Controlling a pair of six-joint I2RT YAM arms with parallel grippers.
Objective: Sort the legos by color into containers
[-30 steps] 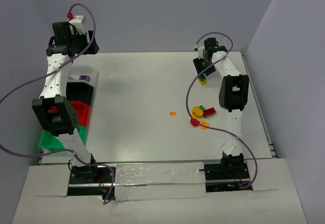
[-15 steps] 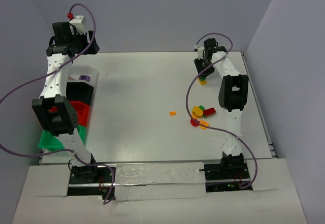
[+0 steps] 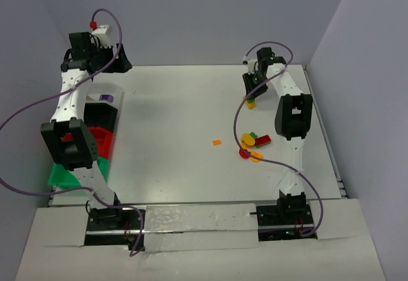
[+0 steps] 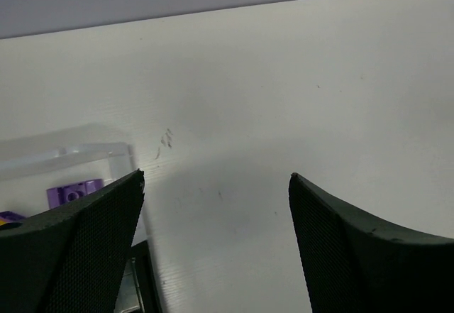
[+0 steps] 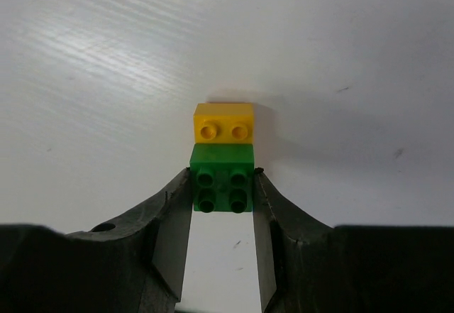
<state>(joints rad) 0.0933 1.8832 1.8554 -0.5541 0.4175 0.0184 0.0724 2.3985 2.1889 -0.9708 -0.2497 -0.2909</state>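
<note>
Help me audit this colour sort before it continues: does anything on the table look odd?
At the far right of the white table, the small green four-stud brick between the fingers of the right gripper sits flush against a yellow two-stud brick; two colours possibly clipped together.

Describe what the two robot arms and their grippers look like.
The left arm and right arm have white links and black joint housings, each trailing a purple cable. The left gripper has black fingers with mesh-textured faces; the right gripper has black fingers with dark inner faces.

White table [image 3: 172, 122] w/ pale grey-lilac walls [image 3: 191, 13] on 3 sides.
</note>
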